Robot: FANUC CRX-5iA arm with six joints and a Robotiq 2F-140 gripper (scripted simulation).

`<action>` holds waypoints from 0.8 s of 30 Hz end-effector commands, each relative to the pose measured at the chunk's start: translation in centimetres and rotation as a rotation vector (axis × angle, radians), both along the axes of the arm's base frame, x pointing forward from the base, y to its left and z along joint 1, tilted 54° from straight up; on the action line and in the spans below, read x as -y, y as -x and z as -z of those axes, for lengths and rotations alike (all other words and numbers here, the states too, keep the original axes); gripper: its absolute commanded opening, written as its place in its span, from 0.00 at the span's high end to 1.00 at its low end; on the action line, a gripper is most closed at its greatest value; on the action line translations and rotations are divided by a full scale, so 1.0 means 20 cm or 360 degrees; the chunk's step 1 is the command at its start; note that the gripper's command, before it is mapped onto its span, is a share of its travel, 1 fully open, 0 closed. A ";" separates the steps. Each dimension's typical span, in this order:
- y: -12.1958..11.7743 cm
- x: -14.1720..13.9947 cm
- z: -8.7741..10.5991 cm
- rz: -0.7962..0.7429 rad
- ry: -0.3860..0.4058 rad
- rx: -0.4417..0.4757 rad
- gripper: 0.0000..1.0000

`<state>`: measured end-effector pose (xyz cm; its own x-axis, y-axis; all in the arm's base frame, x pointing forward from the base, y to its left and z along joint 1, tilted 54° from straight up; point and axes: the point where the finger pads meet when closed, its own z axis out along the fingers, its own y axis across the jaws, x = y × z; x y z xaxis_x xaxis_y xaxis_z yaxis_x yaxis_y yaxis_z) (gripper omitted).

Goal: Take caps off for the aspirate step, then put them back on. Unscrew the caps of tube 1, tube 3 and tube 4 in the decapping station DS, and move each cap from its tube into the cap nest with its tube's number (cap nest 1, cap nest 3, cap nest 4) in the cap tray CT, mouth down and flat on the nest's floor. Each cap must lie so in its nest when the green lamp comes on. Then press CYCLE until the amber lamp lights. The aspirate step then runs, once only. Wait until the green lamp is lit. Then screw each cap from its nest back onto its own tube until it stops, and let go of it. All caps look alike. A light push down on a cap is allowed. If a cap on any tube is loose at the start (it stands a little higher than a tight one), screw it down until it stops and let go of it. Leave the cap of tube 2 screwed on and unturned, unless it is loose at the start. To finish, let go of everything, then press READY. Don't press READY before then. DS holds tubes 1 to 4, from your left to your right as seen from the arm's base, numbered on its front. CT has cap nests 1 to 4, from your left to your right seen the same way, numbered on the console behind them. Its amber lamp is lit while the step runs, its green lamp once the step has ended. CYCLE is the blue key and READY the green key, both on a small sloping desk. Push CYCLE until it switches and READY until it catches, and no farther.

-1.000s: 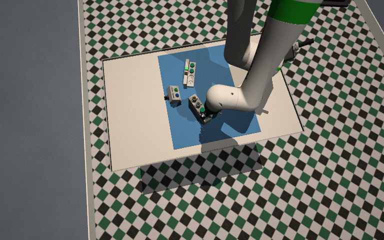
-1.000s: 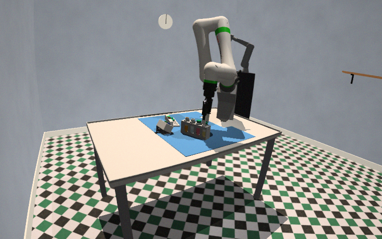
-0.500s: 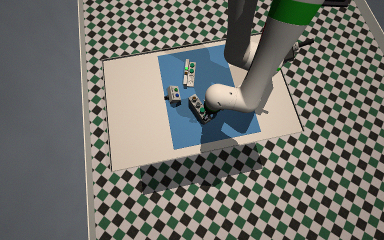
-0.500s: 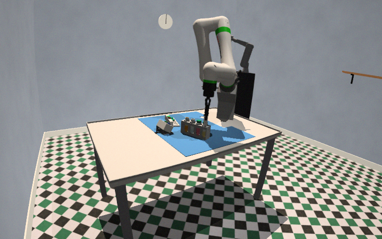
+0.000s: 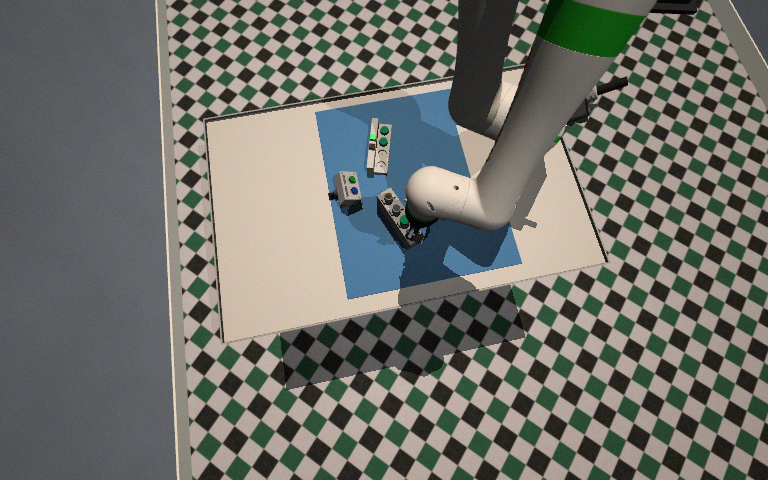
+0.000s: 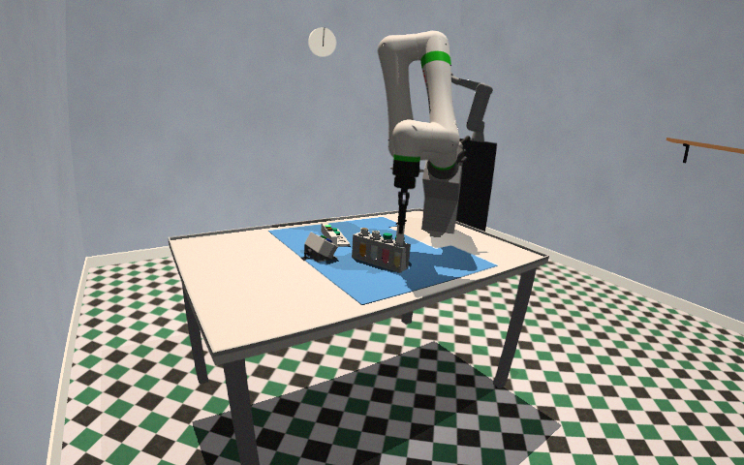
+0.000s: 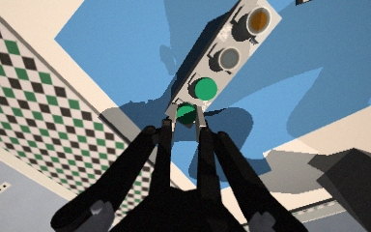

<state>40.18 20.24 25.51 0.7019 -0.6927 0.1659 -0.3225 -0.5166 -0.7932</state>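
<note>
Gripper [image 7: 185,122] clamped on the nearest tube's green cap [image 7: 185,112]; we judge recapping under way. Beyond it, two open tubes [image 7: 257,19] await the two caps [image 5: 384,129] in the cap tray [image 5: 378,165].

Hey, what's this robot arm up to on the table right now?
The arm's gripper is shut on a green cap at the end tube of the decapping station. The next tube also wears a green cap; the other two stand open. Two green caps lie in the cap tray, whose green lamp is lit, so recapping seems underway.
</note>
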 end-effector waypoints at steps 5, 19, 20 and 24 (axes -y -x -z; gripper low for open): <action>0.00 0.00 0.00 0.0322 -0.0349 -0.0276 1.00; 0.00 0.00 0.00 0.0882 -0.0955 -0.0756 1.00; 0.00 0.00 0.00 0.0929 -0.1006 -0.0796 1.00; 0.00 0.00 0.00 0.0973 -0.1054 -0.0834 1.00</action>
<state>40.30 20.23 25.48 0.1823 -0.8048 -0.5648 -0.7781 0.2331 -0.5833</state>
